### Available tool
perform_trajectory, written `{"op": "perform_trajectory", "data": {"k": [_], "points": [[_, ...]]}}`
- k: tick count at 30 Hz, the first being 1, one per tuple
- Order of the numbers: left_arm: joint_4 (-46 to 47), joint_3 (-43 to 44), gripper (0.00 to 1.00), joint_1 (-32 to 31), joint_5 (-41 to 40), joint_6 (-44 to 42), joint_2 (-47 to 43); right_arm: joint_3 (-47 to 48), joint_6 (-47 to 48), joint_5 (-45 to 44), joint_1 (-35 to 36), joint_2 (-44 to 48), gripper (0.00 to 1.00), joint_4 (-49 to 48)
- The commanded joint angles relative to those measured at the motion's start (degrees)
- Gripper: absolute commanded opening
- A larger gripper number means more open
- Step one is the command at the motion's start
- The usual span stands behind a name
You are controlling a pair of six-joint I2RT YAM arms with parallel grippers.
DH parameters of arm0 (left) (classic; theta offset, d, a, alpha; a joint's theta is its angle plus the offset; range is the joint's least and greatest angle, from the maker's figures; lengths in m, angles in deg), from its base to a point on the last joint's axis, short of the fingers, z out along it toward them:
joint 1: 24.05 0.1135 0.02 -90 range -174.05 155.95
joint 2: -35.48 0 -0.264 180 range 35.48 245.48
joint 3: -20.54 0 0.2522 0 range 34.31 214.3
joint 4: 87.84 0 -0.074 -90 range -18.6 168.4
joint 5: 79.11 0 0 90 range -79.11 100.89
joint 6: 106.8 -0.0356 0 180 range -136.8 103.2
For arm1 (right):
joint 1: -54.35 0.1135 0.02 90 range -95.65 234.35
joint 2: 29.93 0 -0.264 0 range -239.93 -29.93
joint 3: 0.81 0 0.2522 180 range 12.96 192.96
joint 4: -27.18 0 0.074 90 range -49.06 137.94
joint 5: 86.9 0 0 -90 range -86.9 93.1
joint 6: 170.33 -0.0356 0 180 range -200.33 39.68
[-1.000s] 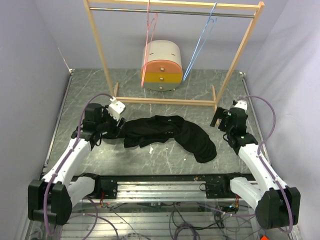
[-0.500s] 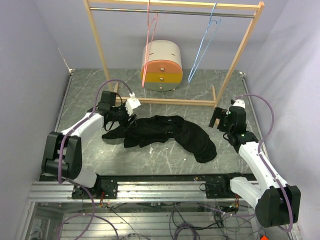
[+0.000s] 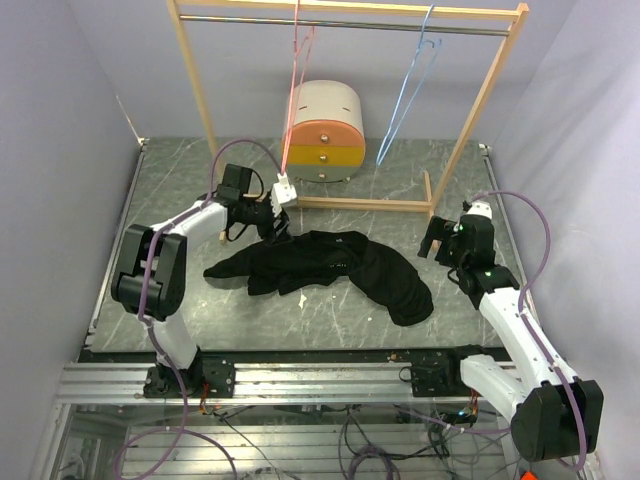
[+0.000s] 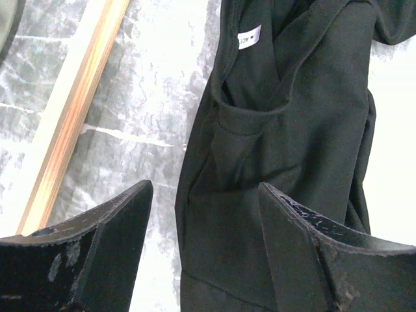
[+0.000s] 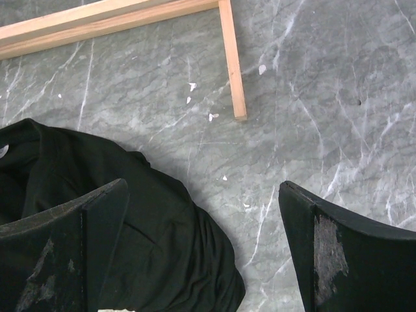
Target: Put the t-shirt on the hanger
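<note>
1. The left pincer (image 3: pixel 276 226) is spread wide and holds nothing. It hangs over the back edge of the t-shirt (image 3: pixel 335 262), a crumpled black heap on the grey marbled table (image 3: pixel 180 190).
2. From its wrist view, the left pincer (image 4: pixel 205 195) has black cloth lying between its fingers and beyond. A small white neck label (image 4: pixel 249 37) sits further ahead.
3. The rack's wooden foot rail (image 4: pixel 71 123) runs just outside one finger.
4. The right pincer (image 3: pixel 432 240) also gapes wide and empty. The shirt's end lies beside one of its fingers, with bare table between them.
5. The hanger (image 3: pixel 405 95), thin light-blue wire, hangs on the rack (image 3: pixel 470 120), above and well beyond both pincers.
</note>
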Motion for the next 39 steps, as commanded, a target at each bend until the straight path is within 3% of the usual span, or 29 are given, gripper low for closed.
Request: {"op": "perform_trajectory", "data": {"k": [1,7,19,26,31,35,36,38,39], "points": [[-1.69,3.07,0.77,-1.33,5.18,-3.02,2.44,0.32,0.01,-0.13,-0.13,0.61,1.00,1.14],[1.50,4.02,0.77,-2.45,6.10,-0.98,5.70,0.62,0.17,-0.85,-0.17,0.00,1.00,1.48],[-2.79,8.61,0.76,-3.08,9.75,-3.41,10.25,-0.08,-0.57,-0.65,-0.15,-0.75,1.00,1.40],[-19.67,16.36,0.69,-4.56,13.21,-13.90,14.94,0.01,-0.66,-0.95,-0.15,-0.45,1.00,1.58],[-24.91,19.19,0.67,-4.78,13.54,-16.80,16.88,-0.08,-0.66,-0.92,-0.19,-0.51,1.00,1.41],[-33.57,23.21,0.47,-4.93,14.28,-22.36,19.41,0.09,-0.58,-0.79,-0.14,-0.75,1.00,1.58],[-36.15,24.22,0.38,-4.92,14.24,-23.99,20.02,0.21,-0.53,-0.67,-0.13,-0.63,1.00,1.62],[-40.35,25.78,0.09,-4.87,13.82,-25.91,20.40,1.09,-0.10,-0.38,-0.17,-0.44,1.00,1.98],[-41.74,25.83,0.07,-4.74,13.59,-26.04,19.85,1.75,0.31,-0.37,-0.13,-0.43,1.00,2.53]]}}
